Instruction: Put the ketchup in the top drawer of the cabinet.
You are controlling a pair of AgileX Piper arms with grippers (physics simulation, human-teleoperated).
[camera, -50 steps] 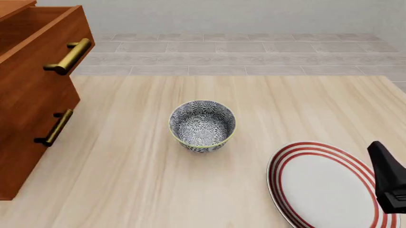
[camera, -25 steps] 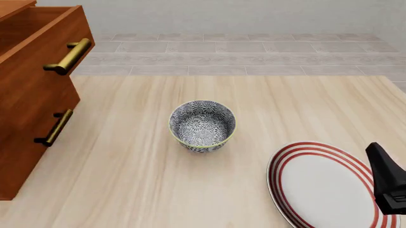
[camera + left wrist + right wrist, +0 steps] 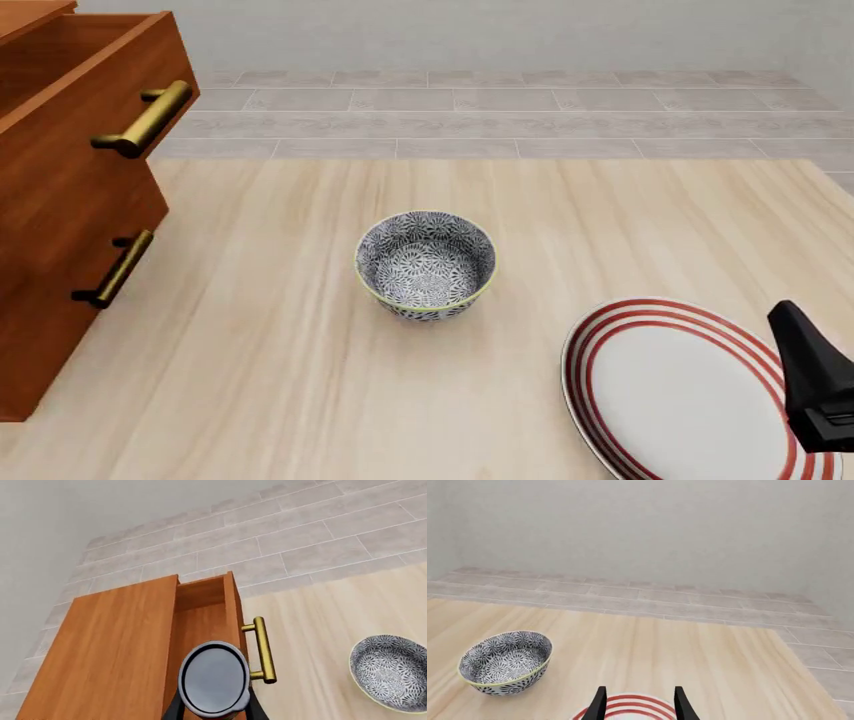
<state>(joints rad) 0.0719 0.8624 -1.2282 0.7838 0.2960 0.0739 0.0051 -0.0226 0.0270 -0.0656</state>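
In the left wrist view the ketchup (image 3: 213,679) shows only its dark shiny round top; its label is hidden. My left gripper (image 3: 213,711) is shut on it, one finger on each side, and holds it above the open top drawer (image 3: 200,615), close to the brass handle (image 3: 262,650). The cabinet (image 3: 60,240) stands at the left of the front view, with the top drawer (image 3: 94,80) pulled out. My left gripper is outside the front view. My right gripper (image 3: 640,692) is open and empty, low over the plate (image 3: 681,390).
A grey patterned bowl (image 3: 424,262) sits mid-table; it also shows in the left wrist view (image 3: 390,672) and the right wrist view (image 3: 506,661). A red-ringed white plate lies at the front right. A lower drawer handle (image 3: 114,270) sticks out of the cabinet front.
The right gripper has edged slightly left and down in the front view. Nothing else has visibly moved.
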